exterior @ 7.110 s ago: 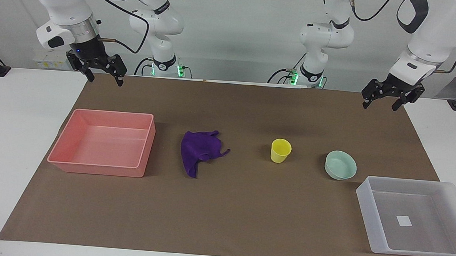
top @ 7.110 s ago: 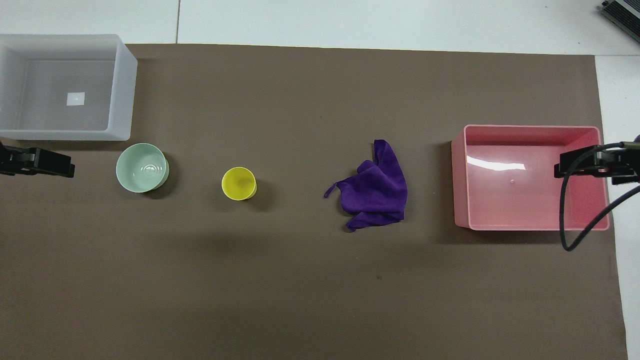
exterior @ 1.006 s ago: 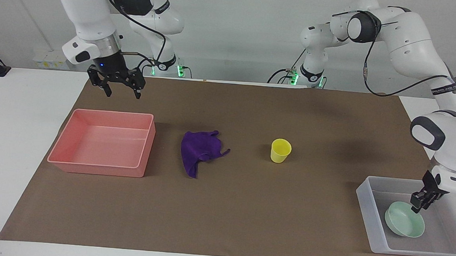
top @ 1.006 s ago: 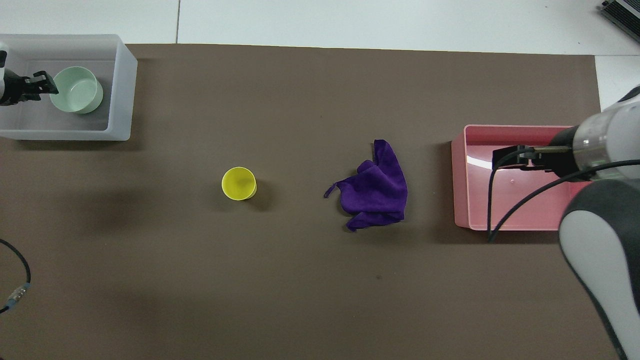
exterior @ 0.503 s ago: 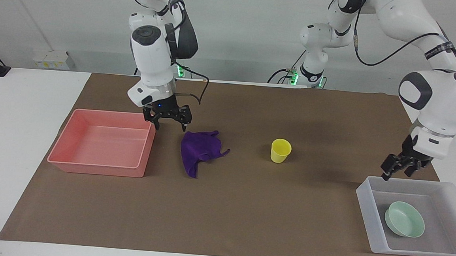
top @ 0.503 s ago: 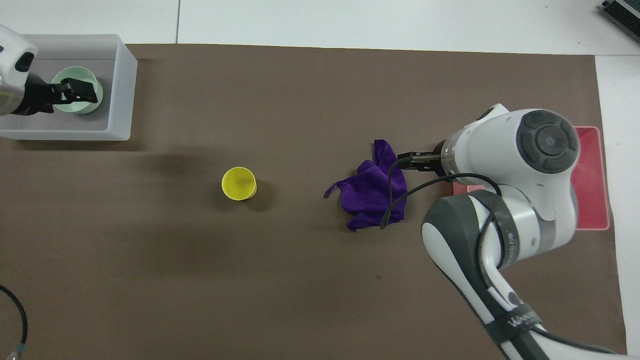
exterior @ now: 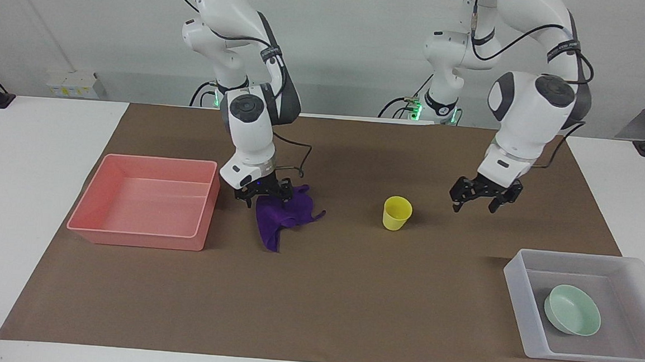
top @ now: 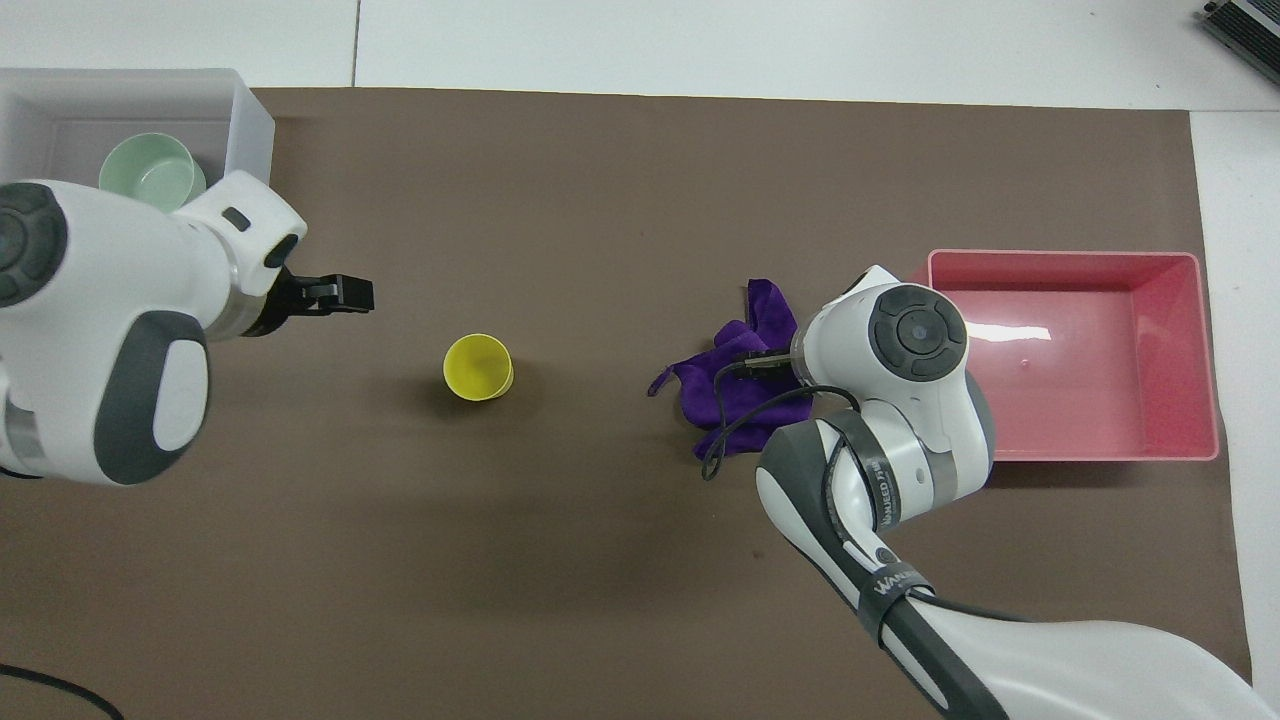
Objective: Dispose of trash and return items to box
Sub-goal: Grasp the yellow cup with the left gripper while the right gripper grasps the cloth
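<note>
The purple cloth (exterior: 285, 219) lies on the brown mat beside the pink bin (exterior: 82, 211); it also shows in the overhead view (top: 735, 385). My right gripper (exterior: 263, 200) is open and just above the cloth's edge nearest the robots. The yellow cup (exterior: 397, 212) stands upright mid-table, also in the overhead view (top: 478, 367). My left gripper (exterior: 473, 208) is open and empty over the mat between the cup and the box (exterior: 517, 288). The mint bowl (exterior: 572, 311) lies in the box.
The pink bin (top: 1070, 455) is empty at the right arm's end of the table. The translucent box (top: 250, 120) is at the left arm's end. The right arm's wrist (top: 915, 335) covers part of the cloth from above.
The bowl went from the mat into the box and was let go. The left gripper has lifted out and moved toward the cup. The right gripper has come down from above the pink bin to just over the cloth.
</note>
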`<state>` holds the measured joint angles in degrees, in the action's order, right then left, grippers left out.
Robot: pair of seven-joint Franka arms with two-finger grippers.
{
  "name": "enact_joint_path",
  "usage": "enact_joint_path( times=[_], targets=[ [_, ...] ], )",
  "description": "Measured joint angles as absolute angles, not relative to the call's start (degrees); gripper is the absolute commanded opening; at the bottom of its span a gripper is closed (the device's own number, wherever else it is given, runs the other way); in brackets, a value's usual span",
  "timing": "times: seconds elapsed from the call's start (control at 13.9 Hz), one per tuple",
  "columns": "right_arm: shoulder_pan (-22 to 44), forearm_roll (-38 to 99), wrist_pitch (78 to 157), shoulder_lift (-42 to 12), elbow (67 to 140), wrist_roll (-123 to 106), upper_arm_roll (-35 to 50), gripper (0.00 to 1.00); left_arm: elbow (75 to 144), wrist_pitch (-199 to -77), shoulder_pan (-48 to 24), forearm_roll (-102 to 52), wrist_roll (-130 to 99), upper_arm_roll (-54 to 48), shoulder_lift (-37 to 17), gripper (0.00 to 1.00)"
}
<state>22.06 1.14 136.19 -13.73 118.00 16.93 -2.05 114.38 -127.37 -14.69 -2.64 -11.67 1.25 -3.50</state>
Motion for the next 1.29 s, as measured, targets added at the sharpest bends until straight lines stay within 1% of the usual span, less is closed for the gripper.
enact_joint_path(
  times=[0.07, 0.14, 0.22, 0.29, 0.43, 0.5, 0.57, 0.65, 0.79, 0.86, 1.01, 1.29],
  targets=[
    [22.2, 1.1, 136.5, -13.9, 118.3, 16.9, -2.1, 0.98, 116.7, -129.7, -16.3, -2.6, -13.0, 1.2, -3.2, 1.0],
    [22.6, 1.1, 137.4, -14.0, 118.7, 16.9, -2.1, 0.64, 118.5, -131.1, -17.9, -2.6, -14.4, 1.2, -3.1, 1.0],
    [23.0, 1.1, 138.2, -14.0, 119.1, 16.9, -2.0, 0.19, 119.6, -132.1, -19.3, -2.6, -15.3, 1.2, -3.1, 1.0],
    [23.3, 1.1, 138.4, -14.1, 119.3, 16.9, -2.0, 0.0, 120.8, -133.5, -20.5, -2.6, -15.8, 1.2, -3.1, 1.0],
    [23.5, 1.1, 138.4, -14.1, 119.6, 16.9, -2.1, 0.0, 123.9, -138.6, -22.0, -2.6, -16.0, 1.2, -3.2, 1.0],
    [23.5, 1.1, 138.4, -14.1, 119.6, 16.9, -2.1, 0.0, 125.4, -141.1, -22.4, -2.6, -16.0, 1.2, -3.2, 0.93],
    [23.5, 1.1, 138.4, -14.1, 119.7, 16.9, -2.1, 0.0, 126.4, -142.6, -22.7, -2.6, -16.0, 1.2, -3.4, 0.89],
    [23.5, 1.1, 138.4, -14.1, 119.8, 16.9, -2.1, 0.0, 127.0, -143.4, -23.1, -2.6, -16.0, 1.2, -3.7, 0.75],
    [23.4, 1.1, 138.0, -14.0, 119.8, 17.1, -2.1, 0.0, 127.7, -145.3, -24.8, -2.6, -16.1, 1.2, -5.3, 0.13],
    [23.4, 1.1, 137.1, -13.9, 119.6, 17.6, -2.1, 0.0, 127.8, -146.3, -25.5, -2.6, -16.5, 1.2, -6.2, 0.0],
    [23.4, 1.1, 134.0, -13.0, 117.9, 18.7, -2.2, 0.0, 127.7, -147.2, -25.9, -2.6, -17.1, 1.2, -7.4, 0.0],
    [23.2, 1.1, 125.8, -8.8, 113.3, 21.1, -2.3, 0.0, 127.1, -147.0, -25.6, -2.6, -17.2, 2.3, -6.6, 0.0]
  ],
)
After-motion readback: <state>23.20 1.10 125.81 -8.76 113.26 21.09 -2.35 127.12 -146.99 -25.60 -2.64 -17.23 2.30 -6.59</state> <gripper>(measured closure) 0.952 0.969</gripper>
